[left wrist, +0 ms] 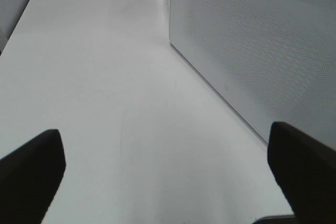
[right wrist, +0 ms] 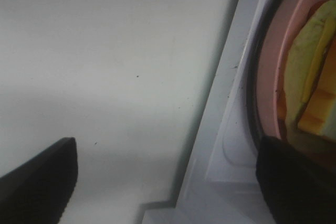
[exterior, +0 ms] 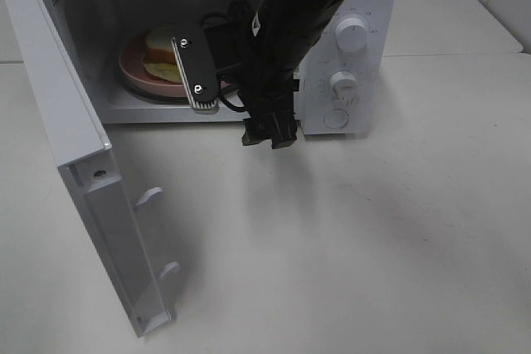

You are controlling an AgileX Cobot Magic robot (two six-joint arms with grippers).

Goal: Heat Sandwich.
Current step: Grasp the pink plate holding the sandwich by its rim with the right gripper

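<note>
With the sandwich [exterior: 159, 51] set on its plate [exterior: 131, 72] inside the microwave [exterior: 357, 6], your right gripper [right wrist: 165, 187] stands open and empty, and the left gripper [left wrist: 165, 177] is open too.

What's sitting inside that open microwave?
The sandwich on a pink plate. The robot's arm covers the chamber's right half, so anything there is hidden.

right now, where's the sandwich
In the exterior high view, the sandwich sits on the pink plate inside the open microwave, toward the cavity's left, just behind the right gripper.
</note>
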